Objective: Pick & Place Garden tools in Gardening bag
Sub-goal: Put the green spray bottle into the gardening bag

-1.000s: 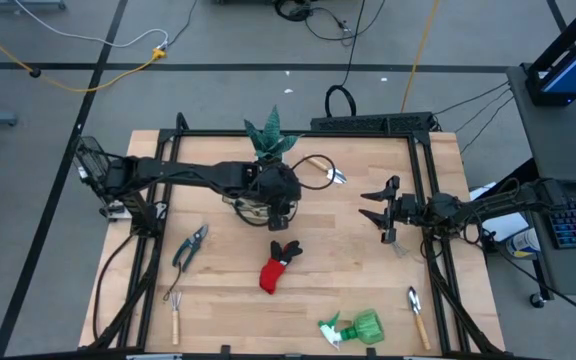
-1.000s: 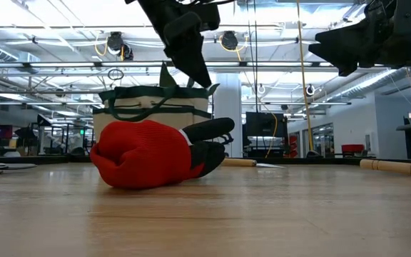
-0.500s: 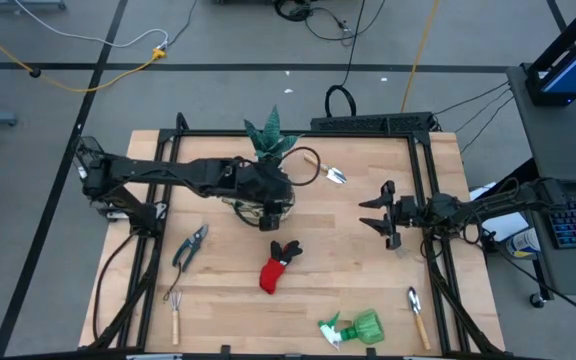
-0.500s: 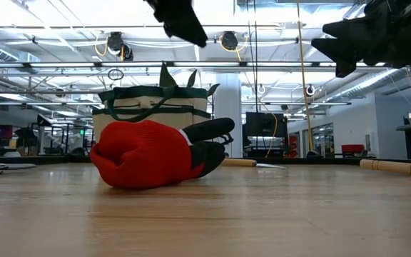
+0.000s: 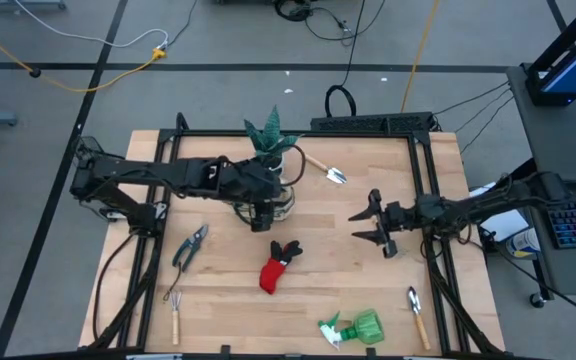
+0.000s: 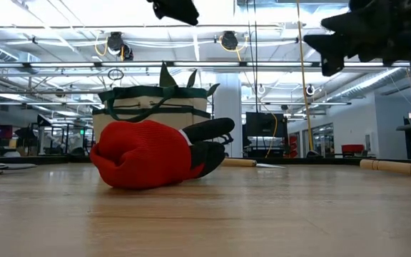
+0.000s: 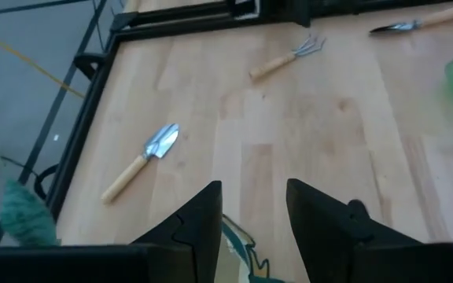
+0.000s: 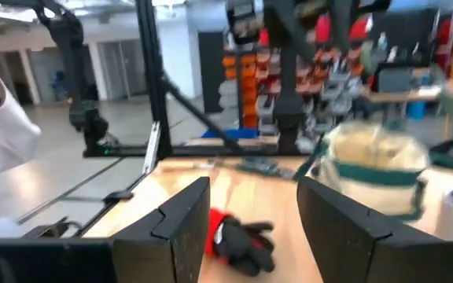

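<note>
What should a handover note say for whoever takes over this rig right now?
Left gripper: open, empty, over the gardening bag. Right gripper: open, empty, above the table right of centre.
Still on the table: glove at centre, shears and fork on the left, spray bottle at the front edge, one trowel front right, another trowel beside the bag, another fork under the right arm.
Done: cannot tell what is in the bag.
Left: all seven items.

The wooden table (image 5: 348,290) carries the bag (image 5: 266,204) and potted plant (image 5: 271,135) toward 12 o'clock, a trowel (image 5: 325,171) beside them. The glove (image 5: 277,265) lies at centre. Shears (image 5: 190,247) and a fork (image 5: 175,311) lie toward 8 o'clock, a spray bottle (image 5: 356,327) at 6 o'clock, another trowel (image 5: 417,315) toward 4 o'clock.
</note>
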